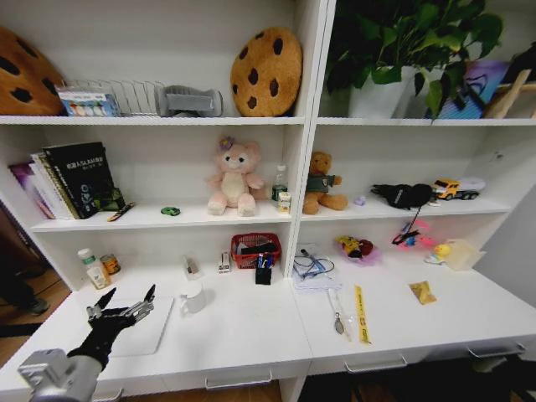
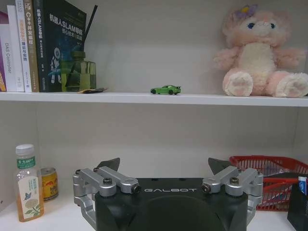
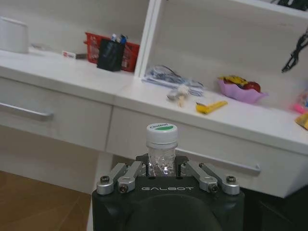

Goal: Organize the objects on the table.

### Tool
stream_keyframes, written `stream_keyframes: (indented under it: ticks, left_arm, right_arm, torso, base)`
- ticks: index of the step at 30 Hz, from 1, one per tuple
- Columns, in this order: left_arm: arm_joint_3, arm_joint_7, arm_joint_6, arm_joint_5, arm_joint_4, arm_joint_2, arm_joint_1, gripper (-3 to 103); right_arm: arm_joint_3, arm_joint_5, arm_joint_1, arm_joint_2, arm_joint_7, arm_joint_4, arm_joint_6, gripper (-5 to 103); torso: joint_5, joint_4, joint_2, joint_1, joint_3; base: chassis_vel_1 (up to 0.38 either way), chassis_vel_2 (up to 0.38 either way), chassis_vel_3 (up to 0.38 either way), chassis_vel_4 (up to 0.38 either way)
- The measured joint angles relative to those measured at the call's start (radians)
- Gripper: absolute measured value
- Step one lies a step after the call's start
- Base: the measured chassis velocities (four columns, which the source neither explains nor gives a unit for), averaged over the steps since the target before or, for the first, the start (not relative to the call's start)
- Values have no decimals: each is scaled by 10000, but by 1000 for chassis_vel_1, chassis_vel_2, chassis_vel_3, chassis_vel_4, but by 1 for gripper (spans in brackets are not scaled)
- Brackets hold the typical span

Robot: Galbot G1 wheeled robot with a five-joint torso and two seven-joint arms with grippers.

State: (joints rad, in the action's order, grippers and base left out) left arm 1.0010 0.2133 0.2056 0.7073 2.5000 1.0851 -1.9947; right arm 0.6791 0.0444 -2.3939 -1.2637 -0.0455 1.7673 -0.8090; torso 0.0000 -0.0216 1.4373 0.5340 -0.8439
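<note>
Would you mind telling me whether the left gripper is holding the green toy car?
No, the left gripper is open and empty, while the green toy car sits on the shelf.

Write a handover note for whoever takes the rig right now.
Left gripper: open, empty, hovering over the left end of the table, above a flat silver slab that is likely the closed laptop.
Right gripper: shut on a small clear bottle with a white cap, held low in front of the drawers.
Green toy car: on the middle shelf, beside the pink plush bear.
Marker pens: in a black holder by the red basket.
Left: set the bottle down; the yellow strip and cable bundle lie loose on the table.
</note>
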Motion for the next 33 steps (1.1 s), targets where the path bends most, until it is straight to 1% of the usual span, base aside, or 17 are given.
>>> stream_keyframes:
  ticks: [1, 2, 3, 4, 5, 6, 8, 9, 12, 15, 17, 24, 26, 27, 31, 32, 33]
  left_arm:
    - [0, 0, 0, 0, 0, 0, 0, 100]
    - [0, 0, 0, 0, 0, 0, 0, 100]
    - [0, 0, 0, 0, 2, 0, 0, 100]
    - [0, 0, -2, 0, 2, 0, 0, 100]
    - [0, 0, -2, 0, 2, 0, 0, 100]
    - [0, 0, -1, 0, 1, 0, 0, 100]
    - [0, 0, -2, 0, 2, 0, 0, 100]
    - [0, 0, -2, 0, 2, 0, 0, 100]
    - [0, 0, -2, 0, 2, 0, -1, 100]
    - [0, 0, -1, 0, 2, 0, 0, 100]
    - [0, 0, -1, 0, 1, 0, 0, 100]
    - [0, 0, -2, 0, 1, 0, 0, 100]
    - [0, 0, -2, 0, 0, 0, 0, 100]
    - [0, 0, -2, 0, 0, 0, 0, 100]
    - [0, 1, -2, 0, 0, 0, 0, 100]
    - [0, 1, -2, 0, 0, 0, 0, 100]
    - [0, 0, -2, 0, 0, 0, -1, 100]
  right_arm:
    - [-24, 167, 648, 110, 71, -735, 135, 26]
    - [-24, 167, 648, 110, 71, -735, 135, 26]
    - [-48, 353, 1432, 203, 388, -1553, 372, 26]
    - [-107, 440, 2179, 257, 631, -2292, 560, 26]
    - [-107, 440, 2179, 257, 631, -2292, 560, 26]
    - [-142, 459, 2643, 280, 798, -2766, 673, 26]
    - [-285, 461, 3604, 368, 1088, -3698, 907, 26]
    - [-285, 461, 3604, 368, 1088, -3698, 907, 26]
    - [-430, 167, 4792, 324, 1247, -4887, 1039, 26]
    - [-475, 54, 5200, 256, 1246, -5350, 1051, 26]
    - [-516, 158, 5318, 257, 1237, -5493, 1111, 26]
    - [-574, 475, 5681, 304, 1245, -6028, 1264, 26]
    - [-614, 544, 6262, 191, 1308, -6631, 1381, 26]
    - [-614, 544, 6262, 191, 1308, -6631, 1381, 26]
    - [-609, 289, 7247, -7, 1351, -7265, 1492, 26]
    - [-609, 289, 7247, -7, 1351, -7265, 1492, 26]
    - [-586, 231, 7539, -39, 1356, -7461, 1514, 26]
  torso:
    - [3, 5, 0, 1, 0]
    - [3, 5, 0, 1, 0]
    - [0, -1, -1, 3, -1]
    - [1, 0, -1, 3, -1]
    - [1, 0, -1, 3, -1]
    - [7, 1, -2, 2, -1]
    - [2, 1, -2, 3, -1]
    - [2, 1, -2, 3, -1]
    - [1, 3, -2, 4, -2]
    - [3, -1, -2, 4, -1]
    - [-3, -2, -2, 4, -1]
    - [-2, -2, -2, 3, -1]
    - [1, -1, -3, 3, -1]
    - [1, -1, -3, 3, -1]
    - [1, 1, -25, -5, 11]
    - [1, 1, -25, -5, 11]
    - [0, 1, -91, -33, 45]
  base:
    - [0, 0, 0, 0]
    - [0, 0, 0, 0]
    - [0, 0, 0, 0]
    - [0, 0, 0, 0]
    - [0, 0, 0, 0]
    - [0, 0, 0, 0]
    - [0, 0, 0, 0]
    - [0, 0, 0, 0]
    - [0, 0, 0, 0]
    - [0, 0, 0, 0]
    - [0, 0, 0, 0]
    - [0, 0, 0, 0]
    - [0, 0, 0, 0]
    - [0, 0, 0, 0]
    - [0, 0, 0, 0]
    - [0, 0, 0, 0]
    - [0, 0, 0, 0]
